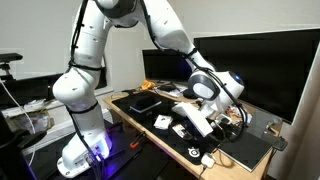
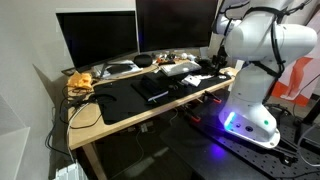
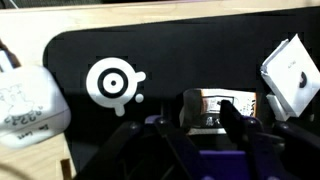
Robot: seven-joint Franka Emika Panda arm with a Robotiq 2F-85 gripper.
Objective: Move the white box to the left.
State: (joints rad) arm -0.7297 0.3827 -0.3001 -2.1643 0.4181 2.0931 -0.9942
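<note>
Hovering over the black mat [image 3: 200, 45], the gripper [image 3: 185, 138] appears spread, clamping nothing — the white box [image 3: 290, 72] lies tilted near the wrist view's right edge.

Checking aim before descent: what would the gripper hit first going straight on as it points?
Probably the small narrow white gadget with dark marks, framed by the gripper in the wrist view; the flat squarish white box lies aside.

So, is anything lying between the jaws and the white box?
Wrist view: black mat lies between the gripper and the white box at upper right. A small labelled item shows behind the jaws, its right end on that stretch.
</note>
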